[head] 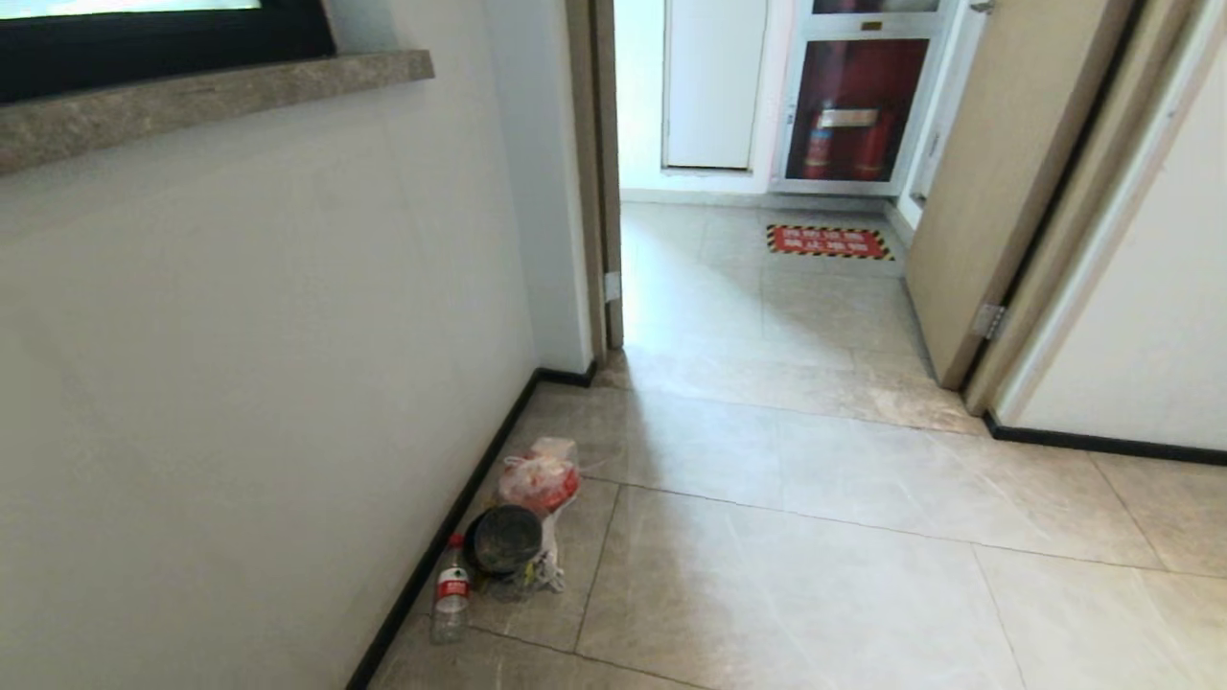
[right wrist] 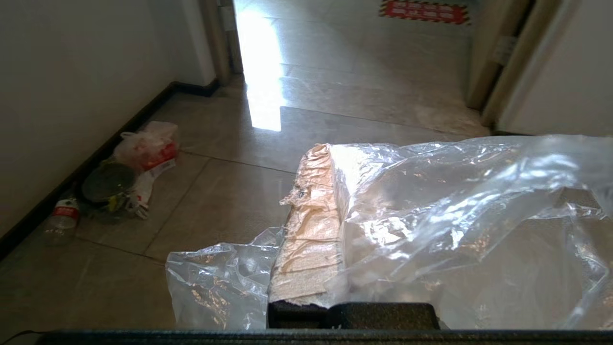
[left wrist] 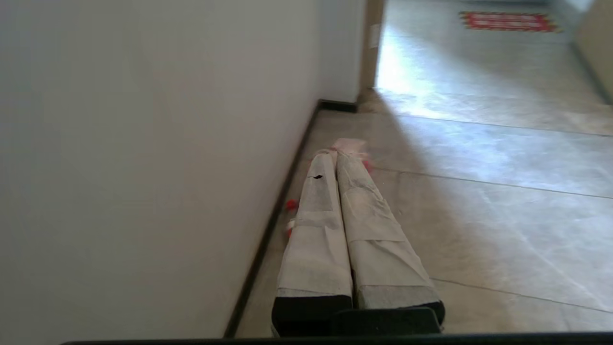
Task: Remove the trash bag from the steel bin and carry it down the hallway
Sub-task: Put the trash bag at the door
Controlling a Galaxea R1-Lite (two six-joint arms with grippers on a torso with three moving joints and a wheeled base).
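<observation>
The trash bag [right wrist: 455, 201], thin clear crinkled plastic, is caught in my right gripper [right wrist: 328, 146]. The gripper is shut on it, and the film drapes over one taped finger and spills out on both sides. My left gripper [left wrist: 335, 152] is shut and holds nothing; its taped fingers lie together and point along the left wall. Neither arm shows in the head view. I stand in the hallway [head: 815, 537], on glossy grey-beige tiles between white walls. The steel bin is out of view.
Litter lies by the left wall's dark skirting: a tied bag with red contents [head: 542, 476], a dark round container [head: 503, 539] and a plastic bottle [head: 451, 589]. Ahead are a doorway [head: 709, 278], an open tan door [head: 997, 172], a red floor sign [head: 829, 241] and a fire-extinguisher cabinet [head: 853, 105].
</observation>
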